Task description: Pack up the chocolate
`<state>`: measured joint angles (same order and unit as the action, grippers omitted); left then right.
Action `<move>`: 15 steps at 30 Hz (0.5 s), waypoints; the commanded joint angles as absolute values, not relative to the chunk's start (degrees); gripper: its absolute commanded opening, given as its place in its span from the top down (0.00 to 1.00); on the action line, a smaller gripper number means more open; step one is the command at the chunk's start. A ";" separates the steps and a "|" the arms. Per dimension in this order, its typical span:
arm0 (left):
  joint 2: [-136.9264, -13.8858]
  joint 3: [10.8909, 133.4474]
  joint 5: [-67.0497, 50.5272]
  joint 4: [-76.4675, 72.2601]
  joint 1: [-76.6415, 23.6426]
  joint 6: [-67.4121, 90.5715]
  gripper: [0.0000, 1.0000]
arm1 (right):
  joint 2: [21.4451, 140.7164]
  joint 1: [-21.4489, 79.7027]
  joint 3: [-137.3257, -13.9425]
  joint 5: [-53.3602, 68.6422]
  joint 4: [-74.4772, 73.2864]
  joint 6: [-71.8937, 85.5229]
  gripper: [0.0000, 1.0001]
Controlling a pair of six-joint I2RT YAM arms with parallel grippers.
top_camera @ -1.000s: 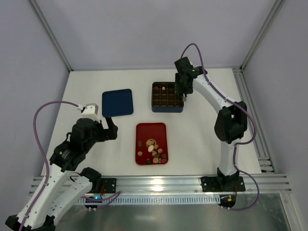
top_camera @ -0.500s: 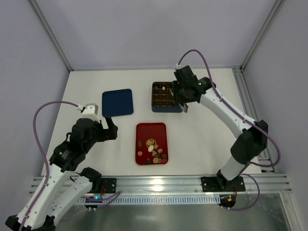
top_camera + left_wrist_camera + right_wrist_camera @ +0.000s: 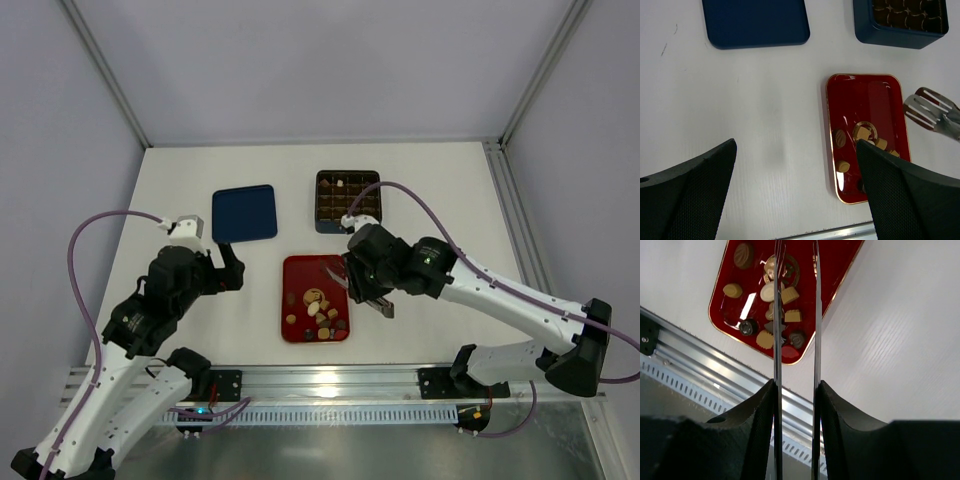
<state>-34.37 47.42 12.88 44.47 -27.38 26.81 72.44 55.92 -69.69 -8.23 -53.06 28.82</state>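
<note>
Several small chocolates (image 3: 318, 305), tan, cream and dark brown, lie in the near half of the flat red tray (image 3: 312, 262). They also show in the left wrist view (image 3: 862, 135) and the right wrist view (image 3: 772, 310). My right gripper (image 3: 366, 288) (image 3: 796, 385) is shut on metal tongs (image 3: 815, 315). The tongs' blades stand apart with nothing between them, and their tips (image 3: 929, 106) hover over the tray's right side. The dark blue grid box (image 3: 348, 200) at the back holds a few pieces (image 3: 340, 184). My left gripper (image 3: 228, 265) (image 3: 796, 147) is open and empty, left of the tray.
A flat dark blue lid (image 3: 244, 212) (image 3: 755, 22) lies on the white table to the left of the box. An aluminium rail (image 3: 330, 380) runs along the near edge, just below the tray. Frame posts stand at the back corners.
My right arm has swung from the grid box at the back down to the red tray, carrying the tongs. The left arm has not moved.
</note>
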 commanded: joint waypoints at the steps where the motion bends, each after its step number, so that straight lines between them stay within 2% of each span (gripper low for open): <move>1: -34.10 47.20 13.01 43.07 -27.60 27.16 0.00 | 69.17 59.23 -69.00 -8.61 -54.40 33.39 0.59; 15: -34.36 47.20 13.01 42.98 -27.60 27.16 0.00 | 74.79 66.00 -66.97 -8.70 -54.93 34.37 0.59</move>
